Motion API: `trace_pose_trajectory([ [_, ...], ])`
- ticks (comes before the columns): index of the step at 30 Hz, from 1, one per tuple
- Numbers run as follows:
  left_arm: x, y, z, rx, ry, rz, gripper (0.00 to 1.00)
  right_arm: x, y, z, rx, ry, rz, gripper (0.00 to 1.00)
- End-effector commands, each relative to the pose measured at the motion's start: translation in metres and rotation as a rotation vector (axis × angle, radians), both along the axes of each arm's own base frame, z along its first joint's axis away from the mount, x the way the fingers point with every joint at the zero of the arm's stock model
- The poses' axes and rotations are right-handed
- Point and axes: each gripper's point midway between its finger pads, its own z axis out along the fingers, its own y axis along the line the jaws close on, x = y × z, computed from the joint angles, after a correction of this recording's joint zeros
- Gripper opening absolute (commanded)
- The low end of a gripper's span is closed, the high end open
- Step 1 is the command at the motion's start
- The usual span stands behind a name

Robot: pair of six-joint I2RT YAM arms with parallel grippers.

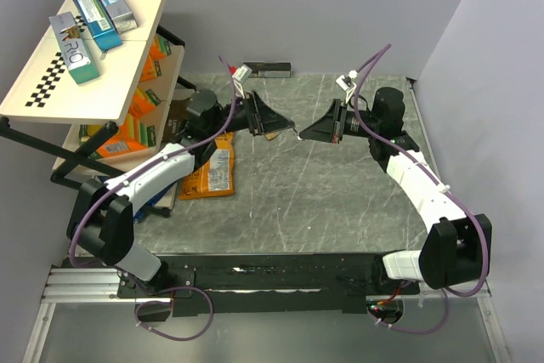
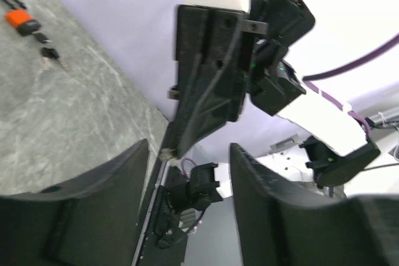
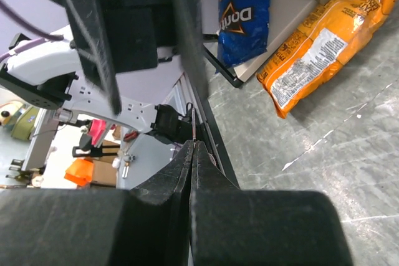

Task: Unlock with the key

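My right gripper (image 1: 304,133) (image 3: 192,144) is shut on the key (image 3: 194,126), whose thin metal blade sticks out past the fingertips. From the left wrist view that blade tip (image 2: 165,152) points toward my left gripper (image 1: 285,122) (image 2: 190,151), which is open with nothing between its fingers. The two grippers face each other above the table's middle, a small gap apart. A small brass-coloured thing (image 1: 269,134) shows just under the left fingers. An orange-red padlock (image 2: 20,21) with more small dark keys (image 2: 48,54) lies on the table beyond.
A tilted shelf rack (image 1: 93,82) with boxes stands at the left. An orange snack bag (image 1: 212,174) (image 3: 324,35) lies beside it on the marbled table, with a blue chips bag (image 3: 243,4) nearby. A dark metal box (image 1: 268,70) sits at the back wall.
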Motion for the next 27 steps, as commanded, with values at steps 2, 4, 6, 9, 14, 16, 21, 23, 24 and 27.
trace_pose_trajectory([
  [2, -0.009, -0.0136, 0.0242, -0.068, -0.032, -0.025, 0.5, -0.0094, 0.0028, 0.0229, 0.023, -0.086, 0.027, 0.0],
  [4, -0.0099, -0.0164, 0.0247, -0.065, -0.029, -0.027, 0.46, -0.0093, 0.0025, 0.023, 0.024, -0.089, 0.021, 0.0],
  [6, -0.0078, -0.0188, 0.021, -0.045, -0.017, -0.02, 0.44, -0.0096, 0.0027, 0.0231, 0.025, -0.093, 0.016, 0.0],
  [9, -0.0067, -0.0195, 0.0184, -0.032, -0.013, -0.011, 0.44, -0.0093, 0.0027, 0.0242, 0.026, -0.094, 0.015, 0.0],
  [14, -0.0058, -0.0193, 0.0168, -0.021, -0.006, -0.001, 0.35, -0.008, 0.0022, 0.0256, 0.029, -0.099, 0.007, 0.0],
  [16, -0.0055, -0.0193, 0.0171, -0.022, -0.007, 0.001, 0.25, -0.0083, 0.0028, 0.0248, 0.029, -0.096, 0.01, 0.0],
  [21, -0.0059, -0.0196, 0.0186, -0.024, -0.013, -0.004, 0.01, -0.0085, 0.0014, 0.0207, 0.004, -0.104, 0.004, 0.0],
  [23, -0.0089, -0.02, 0.0188, -0.023, -0.017, -0.022, 0.01, -0.0106, -0.0003, 0.0211, -0.013, -0.093, -0.002, 0.12],
  [24, -0.0087, -0.02, 0.0196, -0.019, -0.018, -0.026, 0.01, -0.0114, -0.0011, 0.0211, -0.025, -0.115, -0.002, 0.19],
  [27, -0.0127, -0.021, 0.0183, -0.004, -0.023, -0.072, 0.01, -0.0157, -0.0048, 0.022, -0.056, -0.125, -0.012, 0.46],
])
